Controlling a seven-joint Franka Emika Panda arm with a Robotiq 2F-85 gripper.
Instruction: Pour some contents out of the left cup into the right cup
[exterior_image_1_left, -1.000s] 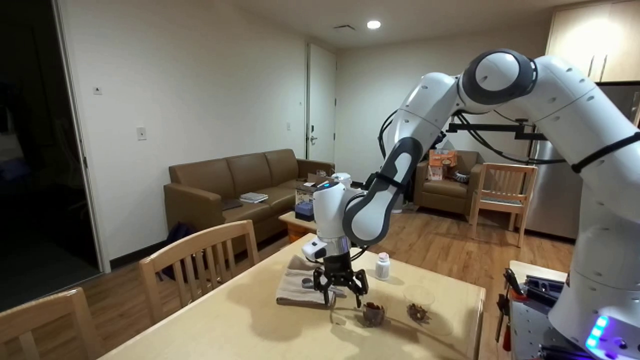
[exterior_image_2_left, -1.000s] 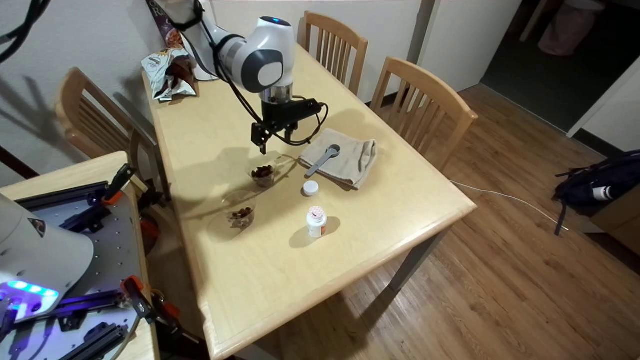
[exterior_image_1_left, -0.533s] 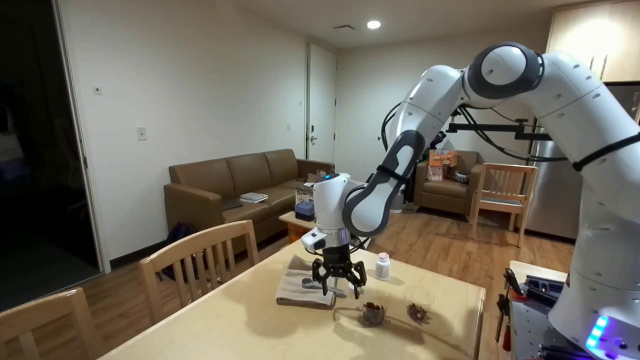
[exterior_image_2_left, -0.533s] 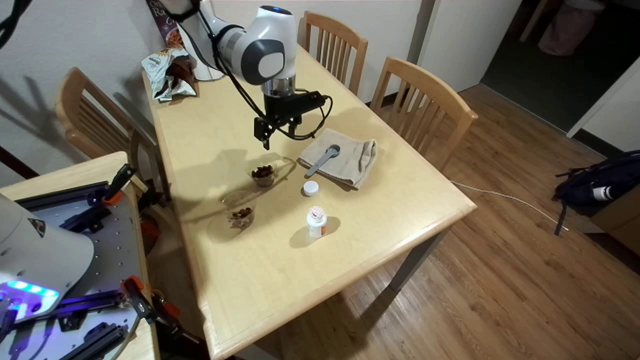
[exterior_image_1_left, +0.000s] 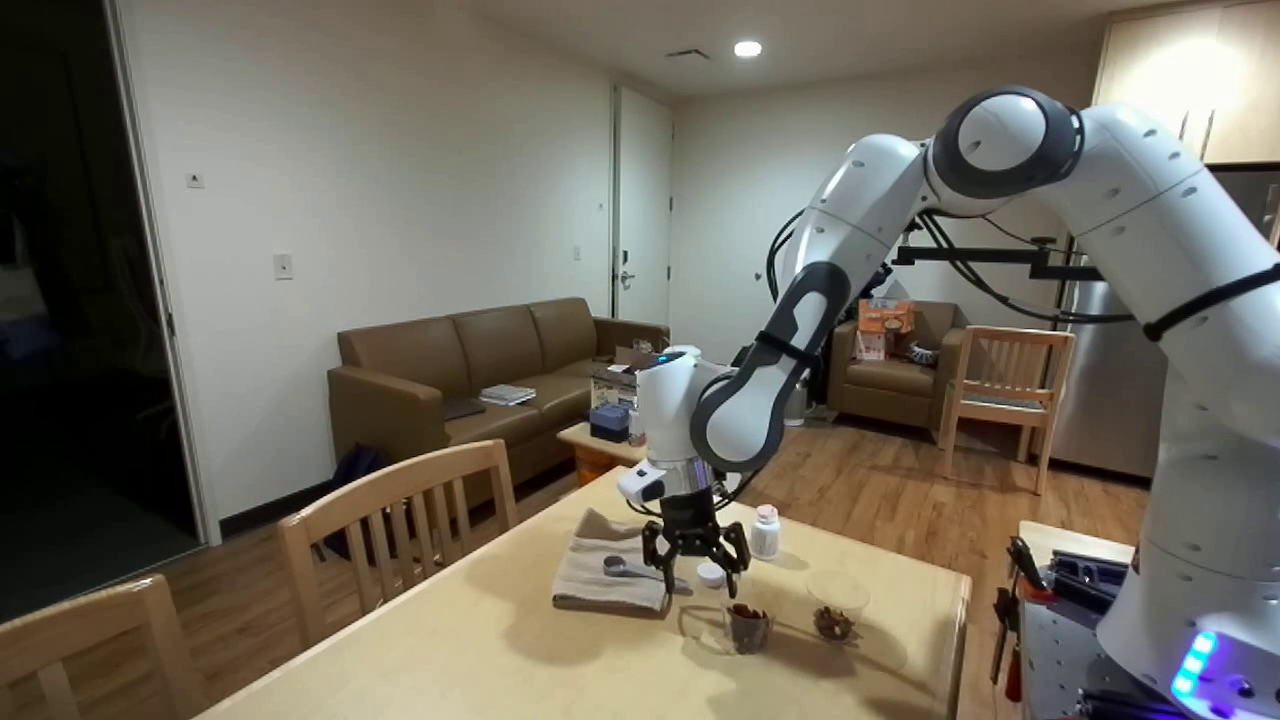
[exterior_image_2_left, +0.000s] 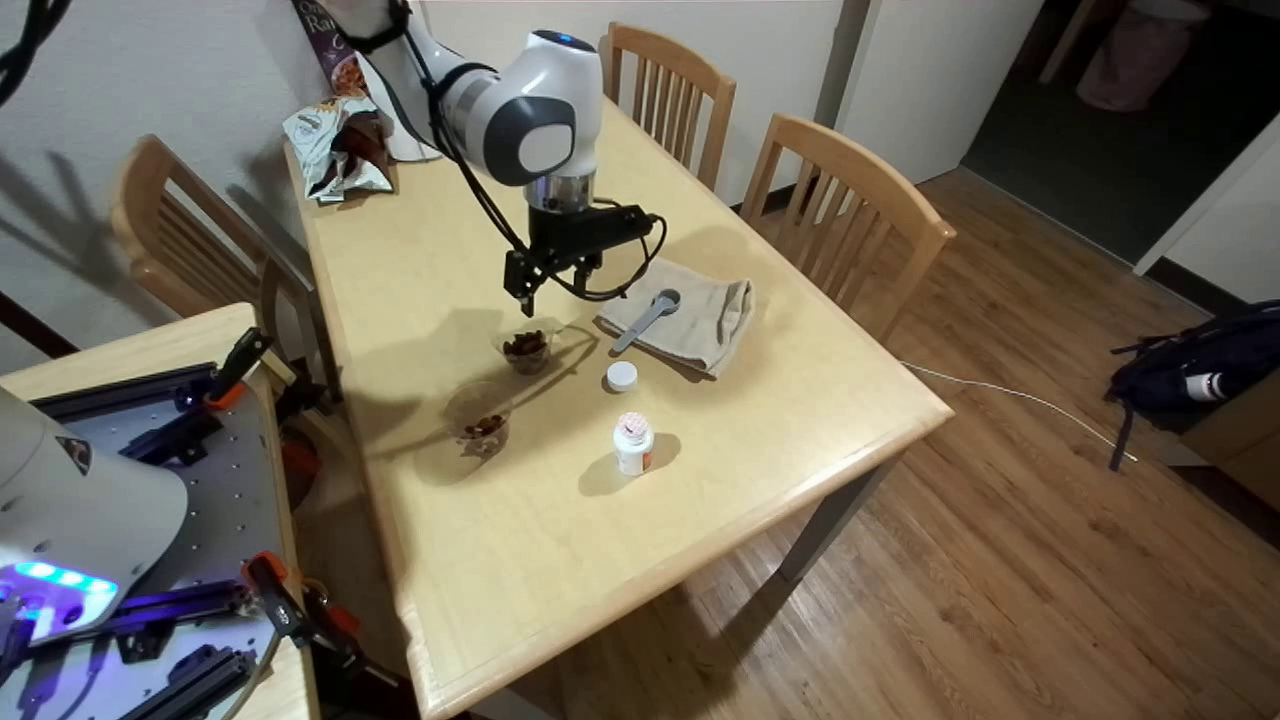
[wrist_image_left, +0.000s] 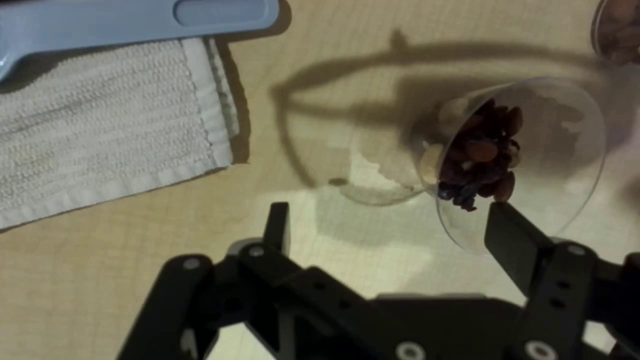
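The left cup is a small clear cup with dark nuts and raisins, upright on the table; it also shows in an exterior view and in the wrist view. The right cup is a similar clear cup with less brownish contents; it also shows in an exterior view and is cut off at the wrist view's upper right corner. My gripper is open and empty, above the table beside the left cup. In the wrist view its right finger overlaps that cup's rim; contact cannot be told.
A folded beige towel with a grey scoop lies near the gripper. A white cap and a white bottle stand on the table. A snack bag is at the far end. Chairs line one side.
My gripper first rises a little, then shifts towards the left cup and lowers slightly. It stays open. The cups have not moved.
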